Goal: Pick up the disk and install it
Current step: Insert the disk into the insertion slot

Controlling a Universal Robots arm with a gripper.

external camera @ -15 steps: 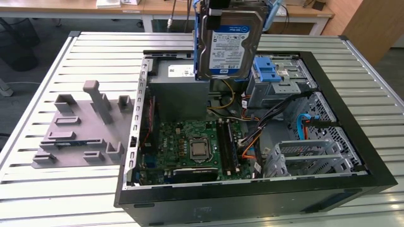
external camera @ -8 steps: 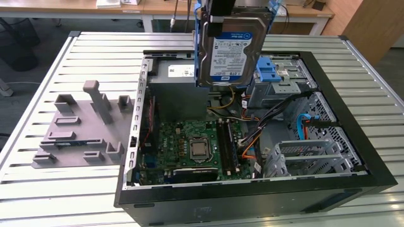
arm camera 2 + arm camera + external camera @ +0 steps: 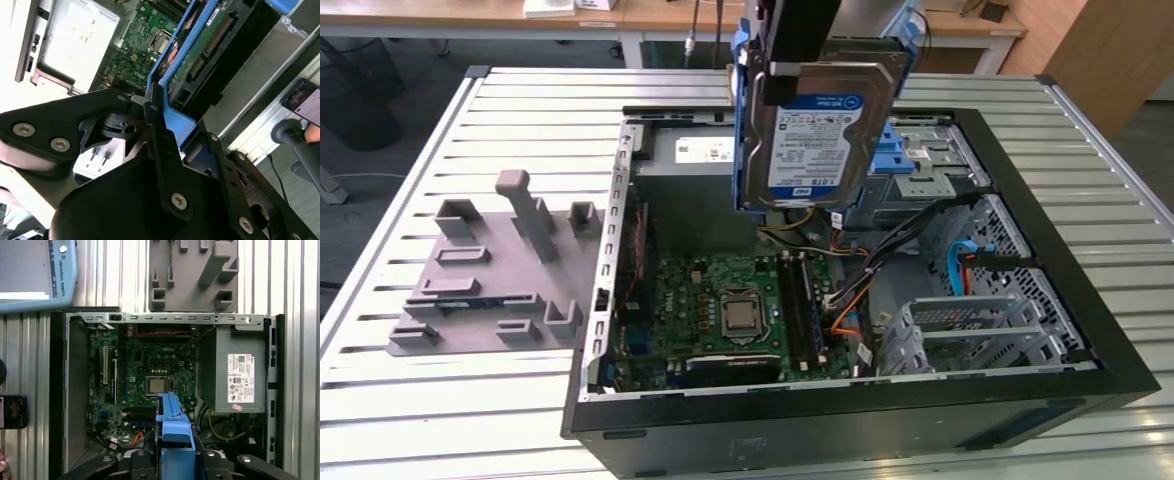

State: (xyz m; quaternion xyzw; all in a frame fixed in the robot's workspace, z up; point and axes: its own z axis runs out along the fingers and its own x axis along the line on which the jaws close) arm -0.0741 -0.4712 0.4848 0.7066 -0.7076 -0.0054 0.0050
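Exterior view: we see our pincer (image 3: 798, 62) pinching the disk (image 3: 817, 135) above the open computer box (image 3: 854, 405) on the striped metal surface (image 3: 520, 110); wooden desks (image 3: 654, 14) stand behind.

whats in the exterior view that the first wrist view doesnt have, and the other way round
Exterior view: the disk's white-and-blue labelled face, held upright above the open computer case, with a blue drive-bay bracket behind it.
First wrist view: a phone outside the case and the arm's pale-blue-edged teach pendant.
Both: the motherboard, the grey fixture plate, and the disk's blue carrier clamped in the gripper.
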